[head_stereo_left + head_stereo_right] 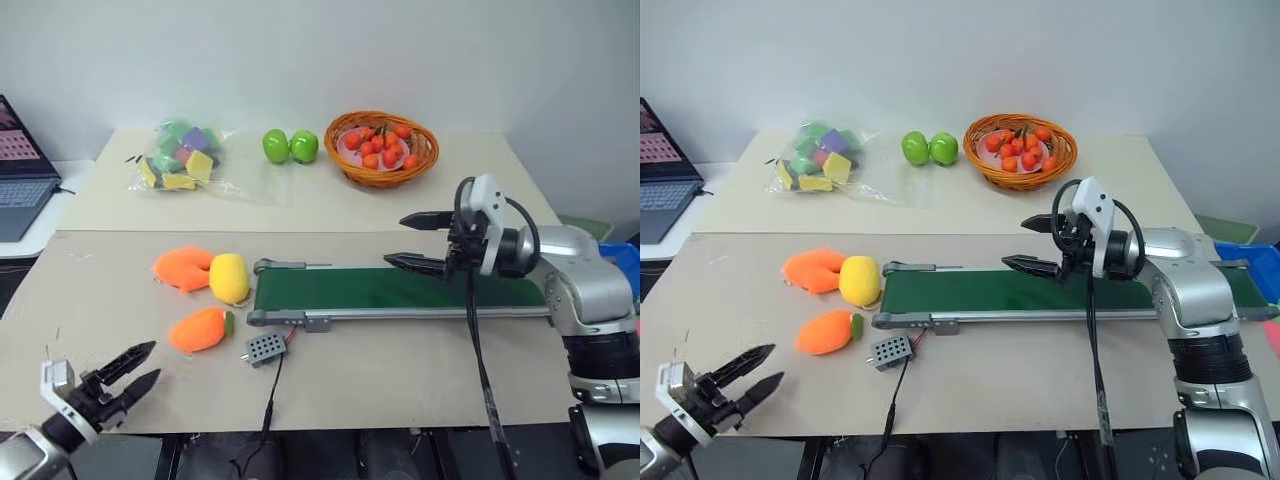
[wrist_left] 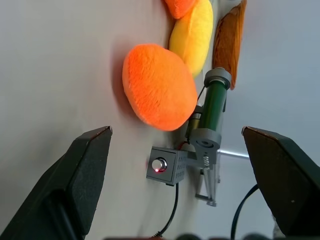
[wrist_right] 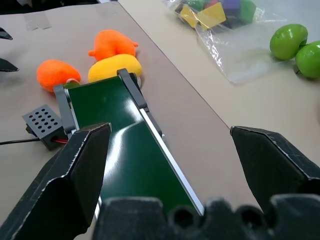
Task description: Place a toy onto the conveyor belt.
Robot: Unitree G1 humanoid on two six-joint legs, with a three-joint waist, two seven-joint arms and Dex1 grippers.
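Beige tabletop (image 1: 400, 350) runs under everything you are working with, and the dark green conveyor belt (image 1: 400, 290) lies across its middle in a low grey frame. Your right gripper (image 1: 418, 242) hangs over the belt with its two black fingers spread wide and nothing between them; the belt surface passes well below the lower finger, not touching it as far as the views show. Your left gripper (image 1: 130, 372) sits low at the near table edge, fingers also wide apart and empty. The toy (image 1: 200, 329), the small orange plush with the green tuft, lies ahead of those left fingers, well apart from them, just beside the belt's end and near the grey control box (image 1: 264, 348). By my reading the pick has not yet begun: you are at the approach. Next, you need to bring the left fingers forward around the toy's rounded body, avoiding the yellow egg-shaped plush (image 1: 229, 278) beyond it, then close.
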